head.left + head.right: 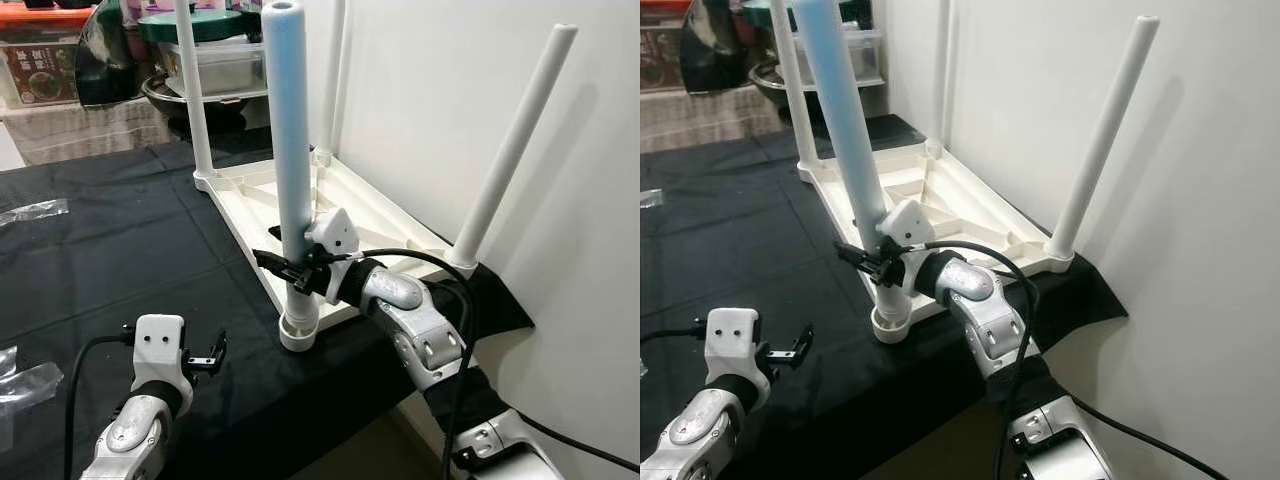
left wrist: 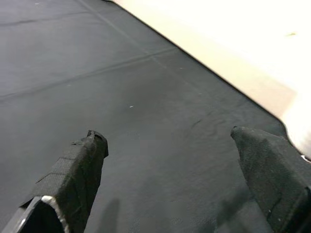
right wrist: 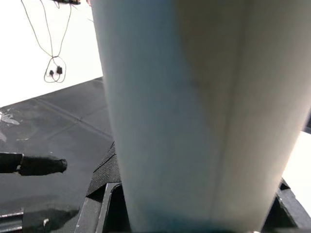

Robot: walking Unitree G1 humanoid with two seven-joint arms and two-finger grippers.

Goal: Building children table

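Black cloth [image 1: 120, 240] covers the worktop. Right gripper [image 1: 290, 265] is clamped low on the leg [image 1: 288, 150], just above its socket in the upturned tabletop [image 1: 350, 205]. Left gripper [image 1: 205, 355] hovers spread, nearby. Leg looks light, stiff, smooth; gripping low suits.

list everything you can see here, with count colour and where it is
table top: 1, white, upside down on the black cloth beside the wall
table legs: 4, white, upright at the table top's corners
black cloth: 1, covering the work surface
plastic wrap: clear scraps, on the cloth at the robot's left
storage boxes and bowls: several, clear, dark and green, behind the table top
wall: white, at the robot's right
right gripper: 1, black, shut on the nearest leg low down
left gripper: 1, black, open above the cloth
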